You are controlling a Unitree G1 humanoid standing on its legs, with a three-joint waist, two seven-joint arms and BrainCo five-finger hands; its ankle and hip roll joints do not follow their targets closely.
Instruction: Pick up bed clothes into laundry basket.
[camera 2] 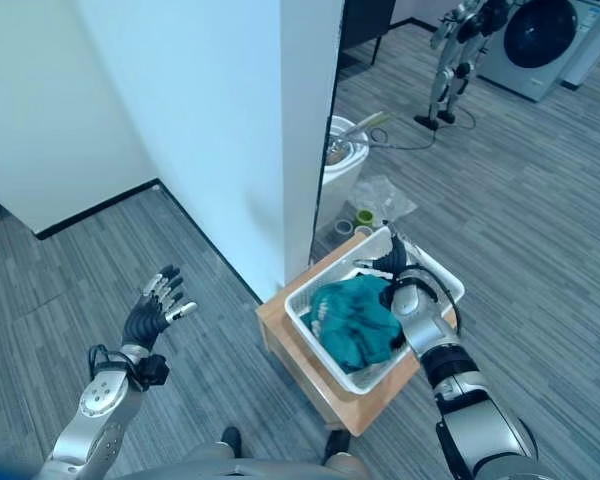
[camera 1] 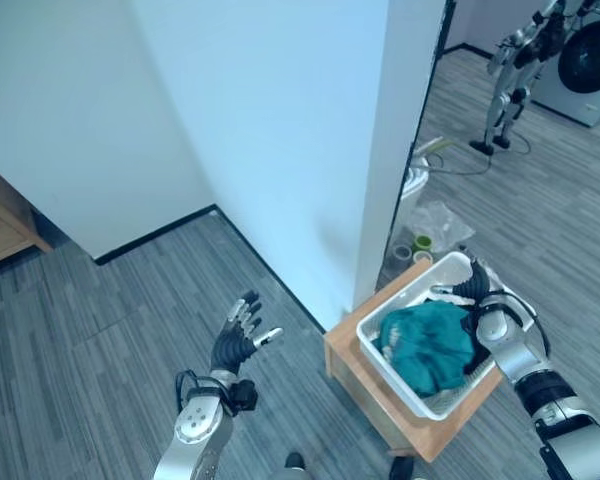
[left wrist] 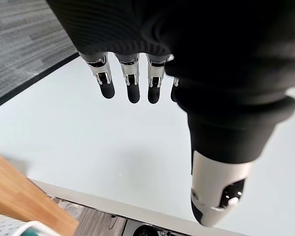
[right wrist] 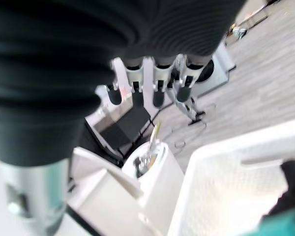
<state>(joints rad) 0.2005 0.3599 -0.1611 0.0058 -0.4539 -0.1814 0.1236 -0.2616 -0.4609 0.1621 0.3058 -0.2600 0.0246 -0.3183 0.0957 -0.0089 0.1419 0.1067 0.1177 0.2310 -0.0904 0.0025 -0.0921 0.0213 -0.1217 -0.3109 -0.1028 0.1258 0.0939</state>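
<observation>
Already the teal bed clothes [camera 1: 427, 345] lie in the white laundry basket [camera 1: 380, 355].
Eye views: right hand [camera 1: 470, 288] relaxed at the basket's 1 o'clock rim; left hand [camera 2: 156, 308] spread, empty, at 9 o'clock. Wrist views: both hands' fingers straight; best withdraw the right upward without snagging cloth.

A white wall [camera 1: 270, 130] ends in a corner column with a dark skirting strip along its foot, and grey striped carpet [camera 1: 90, 330] covers the floor on both sides. Past the corner a white bin [camera 2: 342, 160] stands against the wall with a crumpled clear plastic bag [camera 2: 385, 197] and a few small cups [camera 2: 364, 217] just beside it on the floor. Further back another humanoid robot [camera 1: 515, 70] stands near a front-loading washing machine [camera 1: 588, 60], and a low wooden surface [camera 2: 310, 375] sits by the column
</observation>
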